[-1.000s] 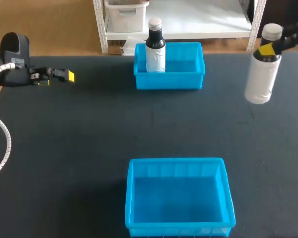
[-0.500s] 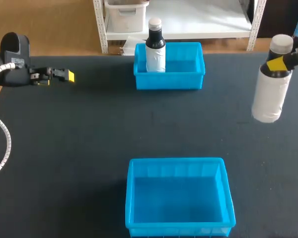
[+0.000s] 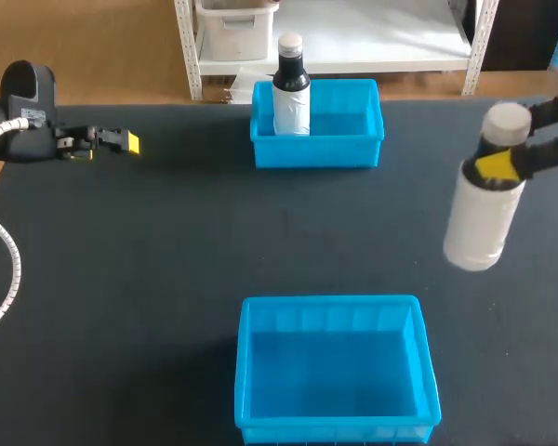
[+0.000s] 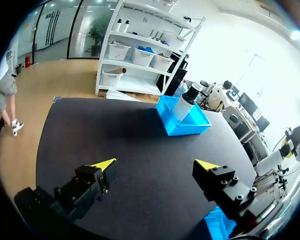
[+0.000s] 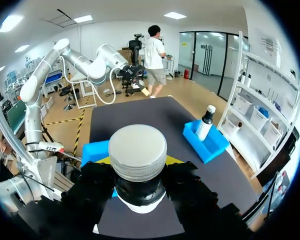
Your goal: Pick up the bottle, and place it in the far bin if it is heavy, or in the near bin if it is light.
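1. Nearest you: near bin (image 3: 332, 302). Open rectangular tub in bright blue plastic, smooth glossy walls, faint vertical ribs inside the back wall. It sits on the worktop (image 3: 167, 251), a flat matte black surface.

2. White bottle (image 3: 482, 214). Cylindrical, plain matte white body, dark neck, round flat-topped off-white cap. You'll find it in the air over the worktop's right side, tilted a little. It's betw. the two bins in depth, well right of both, touching neither.

3. Right gripper (image 3: 504, 153). Black fingers w/ yellow tips, clamped on the white bottle's neck from two sides, just under the cap. Your right wrist view shows the cap centred betw. the fingers.

4. Left gripper (image 4: 157, 167). Over the worktop's far-left part, fingers spread wide, nothing betw. them.

5. Farthest: far bin (image 3: 316, 153). Same blue plastic, rectangular, open top. A dark bottle (image 3: 291, 93) stands upright at its left end: glossy black shoulders, white wrap round the body, white cap.
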